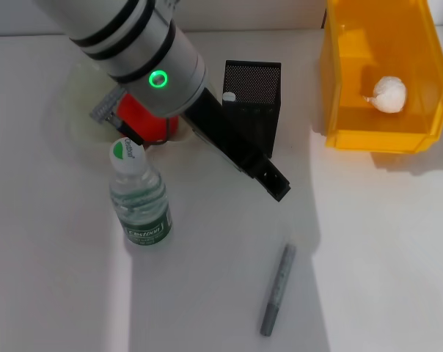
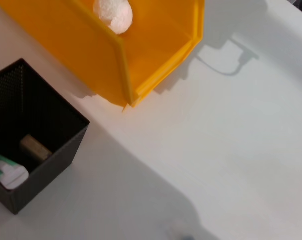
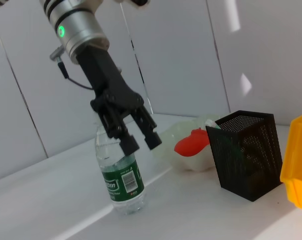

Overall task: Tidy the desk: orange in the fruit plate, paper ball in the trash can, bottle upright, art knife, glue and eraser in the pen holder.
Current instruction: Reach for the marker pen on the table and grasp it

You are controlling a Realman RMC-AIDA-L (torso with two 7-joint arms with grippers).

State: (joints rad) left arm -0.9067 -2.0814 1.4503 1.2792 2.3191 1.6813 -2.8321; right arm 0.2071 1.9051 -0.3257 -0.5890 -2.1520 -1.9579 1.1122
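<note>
Head view: orange (image 1: 144, 117) in fruit plate (image 1: 78, 110) far left, paper ball (image 1: 389, 94) in trash can (image 1: 346, 136) far right, bottle (image 1: 139, 198) upright. Art knife (image 1: 277, 290) lies near on the table (image 1: 383, 257), left to do.
Left wrist: eraser (image 2: 35, 148) and glue (image 2: 8, 172) inside pen holder (image 2: 66, 145).
Right wrist: left pincer (image 3: 140, 137) hangs above the table, jaws apart, empty. Right pincer unseen.

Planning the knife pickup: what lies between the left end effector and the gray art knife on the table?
Nothing: in the head view, only bare table separates the open left end effector, hanging above it, from the art knife.
</note>
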